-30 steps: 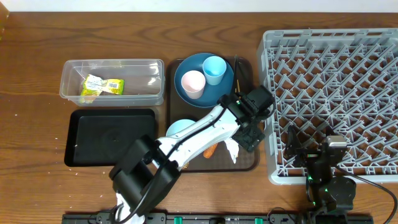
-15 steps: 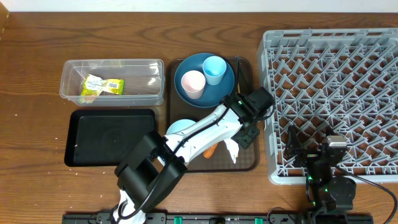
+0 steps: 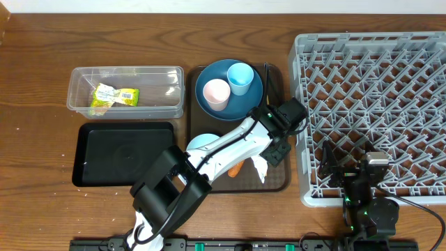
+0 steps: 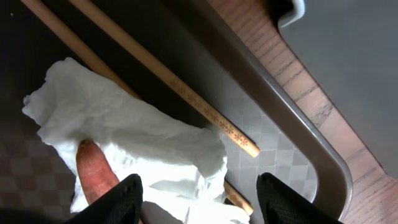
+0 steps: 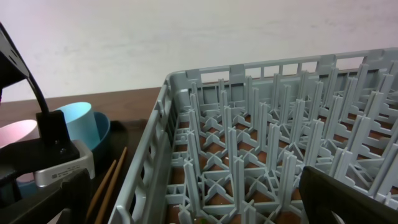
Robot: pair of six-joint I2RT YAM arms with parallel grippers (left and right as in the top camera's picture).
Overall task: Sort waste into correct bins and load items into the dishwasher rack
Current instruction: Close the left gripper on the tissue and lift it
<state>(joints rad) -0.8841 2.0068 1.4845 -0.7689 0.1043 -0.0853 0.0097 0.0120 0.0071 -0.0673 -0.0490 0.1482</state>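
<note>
Since a second earlier my left gripper (image 4: 199, 202) had sunk a little lower over the right end of the serving tray, while the right arm had not stirred. On the left wrist view its two dark fingertips (image 4: 127, 199) stood apart, astride the near edge of the crumpled white napkin (image 4: 124, 130). The left one touched the paper and the other sat just clear of it, so the jaws were open and nothing was held. The orange carrot (image 4: 96, 171) lay on top of the napkin right beside the left fingertip. The pair of wooden chopsticks (image 4: 180, 93) ran diagonally behind, one partly covered by the napkin. All of this lay on the dark brown serving tray (image 4: 280, 134), near its rim.

Farther up that tray the overhead camera showed the round blue plate (image 3: 247, 103) carrying the pink cup (image 3: 216, 93) and the light-blue cup (image 3: 240, 77). The pale blue bowl (image 3: 198, 145) sat mostly hidden under my left arm. To the left, the clear plastic tub (image 3: 167, 90) held the yellow-green snack wrapper (image 3: 115, 95), with the black tray (image 3: 125, 153) just in front of it.

My right gripper (image 5: 199, 199) hung wide open at the near edge of the light-grey dishwasher rack (image 3: 376, 84), gripping nothing.
</note>
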